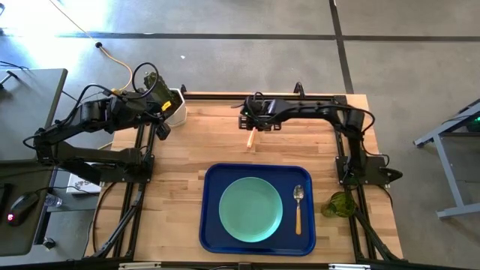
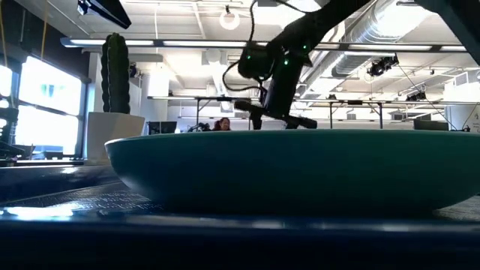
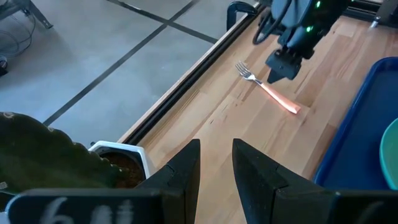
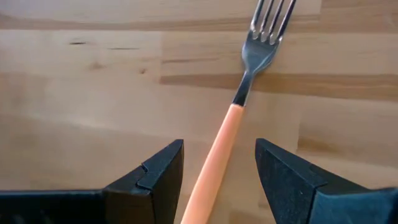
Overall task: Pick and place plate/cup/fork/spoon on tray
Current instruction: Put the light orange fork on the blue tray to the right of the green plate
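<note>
The fork lies flat on the wooden table beyond the tray's far edge, also seen in the high view. My right gripper is open just above it, one finger on either side of the orange-tan handle, not touching it; it also shows in the high view. The blue tray holds the mint-green plate and the spoon. The dark-green cup stands on the table right of the tray. My left gripper is open and empty at the far left.
A white pot with a cactus stands at the table's far left corner, right beside my left gripper. Bare wood lies between the fork and the tray's far rim. In the low view the plate fills the foreground.
</note>
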`<state>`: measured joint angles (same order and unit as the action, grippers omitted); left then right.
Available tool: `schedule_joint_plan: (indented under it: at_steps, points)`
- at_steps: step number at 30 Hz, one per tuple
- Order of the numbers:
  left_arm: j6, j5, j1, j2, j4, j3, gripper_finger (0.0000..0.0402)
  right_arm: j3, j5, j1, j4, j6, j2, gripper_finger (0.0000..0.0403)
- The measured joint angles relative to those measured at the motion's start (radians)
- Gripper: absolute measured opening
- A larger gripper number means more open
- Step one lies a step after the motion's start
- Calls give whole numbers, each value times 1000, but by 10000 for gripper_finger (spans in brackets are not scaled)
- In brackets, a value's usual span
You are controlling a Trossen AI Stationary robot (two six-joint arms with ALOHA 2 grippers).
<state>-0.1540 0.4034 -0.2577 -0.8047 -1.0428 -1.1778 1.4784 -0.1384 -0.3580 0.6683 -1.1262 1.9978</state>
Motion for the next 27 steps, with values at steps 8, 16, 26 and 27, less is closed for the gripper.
schedule_joint_plan:
  at_steps: [8, 16, 26, 27]
  points:
    - [-10, 0, 0, 0, 0, 0, 83, 0, -23, 0, -31, -26, 61, 190]
    - [-10, 0, 0, 0, 0, 0, 83, 0, -97, 0, -49, -37, 112, 177]
    - [-26, 0, 0, 0, 0, 0, 83, 3, -112, 1, -43, -21, 149, 132]
    - [-26, 0, 0, 0, 0, 0, 83, 3, -112, 1, -40, -20, 149, 128]
